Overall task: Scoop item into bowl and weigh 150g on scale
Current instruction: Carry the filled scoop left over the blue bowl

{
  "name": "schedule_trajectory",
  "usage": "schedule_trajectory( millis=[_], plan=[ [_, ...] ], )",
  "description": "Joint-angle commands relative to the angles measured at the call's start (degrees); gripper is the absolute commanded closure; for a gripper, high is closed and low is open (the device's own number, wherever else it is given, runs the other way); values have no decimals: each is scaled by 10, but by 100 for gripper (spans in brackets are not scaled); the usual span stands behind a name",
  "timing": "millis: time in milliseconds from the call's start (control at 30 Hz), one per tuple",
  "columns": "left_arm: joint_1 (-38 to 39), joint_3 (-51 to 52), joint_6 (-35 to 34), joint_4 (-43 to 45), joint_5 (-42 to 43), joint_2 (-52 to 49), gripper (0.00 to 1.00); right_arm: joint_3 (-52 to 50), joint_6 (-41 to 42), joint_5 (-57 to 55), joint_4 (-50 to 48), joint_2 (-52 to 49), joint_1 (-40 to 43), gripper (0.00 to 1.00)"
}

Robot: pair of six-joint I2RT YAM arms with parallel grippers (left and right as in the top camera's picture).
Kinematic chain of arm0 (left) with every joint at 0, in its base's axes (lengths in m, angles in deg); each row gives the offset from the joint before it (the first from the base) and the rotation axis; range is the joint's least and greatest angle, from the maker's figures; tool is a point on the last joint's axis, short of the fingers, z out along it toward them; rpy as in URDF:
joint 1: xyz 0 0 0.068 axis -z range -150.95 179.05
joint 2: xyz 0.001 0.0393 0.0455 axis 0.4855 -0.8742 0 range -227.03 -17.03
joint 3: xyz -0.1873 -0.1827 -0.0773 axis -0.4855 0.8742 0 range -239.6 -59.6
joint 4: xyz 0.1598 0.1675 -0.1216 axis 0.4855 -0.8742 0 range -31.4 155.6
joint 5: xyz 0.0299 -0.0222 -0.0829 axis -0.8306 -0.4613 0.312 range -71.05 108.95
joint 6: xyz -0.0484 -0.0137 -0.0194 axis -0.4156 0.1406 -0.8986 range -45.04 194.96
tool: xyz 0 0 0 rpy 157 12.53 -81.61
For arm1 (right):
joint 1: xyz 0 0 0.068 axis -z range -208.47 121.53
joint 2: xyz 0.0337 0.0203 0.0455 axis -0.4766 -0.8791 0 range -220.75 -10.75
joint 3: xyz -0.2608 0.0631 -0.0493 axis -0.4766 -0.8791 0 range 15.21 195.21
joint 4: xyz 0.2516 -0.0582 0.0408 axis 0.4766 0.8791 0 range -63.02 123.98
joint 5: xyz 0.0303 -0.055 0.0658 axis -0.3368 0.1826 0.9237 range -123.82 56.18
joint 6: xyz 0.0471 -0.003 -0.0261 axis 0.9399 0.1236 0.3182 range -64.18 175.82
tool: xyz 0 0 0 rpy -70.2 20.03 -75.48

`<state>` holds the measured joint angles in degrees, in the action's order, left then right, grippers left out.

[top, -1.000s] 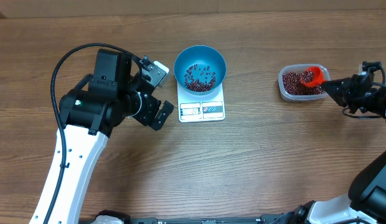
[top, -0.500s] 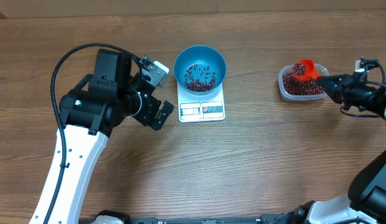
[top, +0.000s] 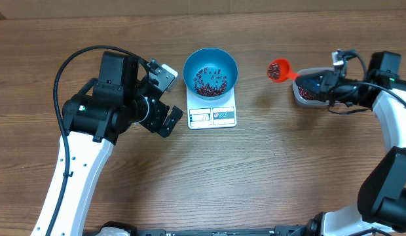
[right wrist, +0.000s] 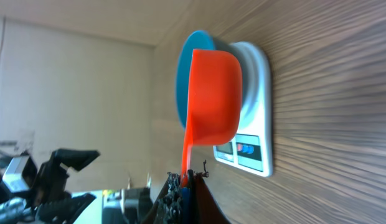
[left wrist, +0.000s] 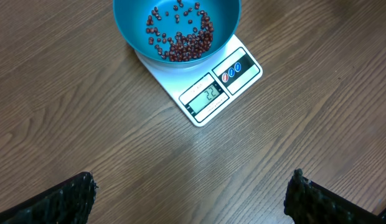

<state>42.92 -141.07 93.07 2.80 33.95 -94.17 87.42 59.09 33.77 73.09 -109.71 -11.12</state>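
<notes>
Just lifted clear of the clear rounded-rectangular plastic tub (top: pixel 300 94) and swung out ahead of the right claw (top: pixel 315 84): a small orange plastic scoop (right wrist: pixel 211 93), heaped with small dark red-brown beans (top: pixel 276 69). Shut tight on the scoop's thin handle, with no gap to see between the fingers in the wrist view. Half a second back, hung over the tub's far rim; a second back, sat down among the beans in the tub. Now carried out in front of the claw over bare brown wooden table (top: pixel 255 164), partway between the tub and the round deep bright blue bowl (top: pixel 190 64), with the tub left underneath the claw. Points to a loaded pass under way, by the look of it, with the rest of the carry and a tip into the bowl to follow. Straight ahead of the claw in the wrist view: the bowl atop the small flat white rectangular kitchen scale (top: pixel 211 117), with a thin scatter of beans already inside. Reads what looks like 22 on the display (left wrist: pixel 208 95) — well short of target, so probably many more trips. No change at the left claw (top: pixel 169 97): spread wide, holding nothing, parked just beside the scale with bowl and scale out in front of it, same as in both earlier views.
</notes>
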Motion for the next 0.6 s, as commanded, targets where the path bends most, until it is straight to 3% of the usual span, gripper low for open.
schedule_trajectory(
  millis=[0,300,567],
  plan=[
    [0,-12,-5,0,11,5,0,6,2,35,-9,-2,-26,96],
    [0,-12,-5,0,11,5,0,6,2,18,-60,-2,-114,96],
    [0,-12,-5,0,11,5,0,6,2,-94,-104,-2,-185,96]
  ],
)
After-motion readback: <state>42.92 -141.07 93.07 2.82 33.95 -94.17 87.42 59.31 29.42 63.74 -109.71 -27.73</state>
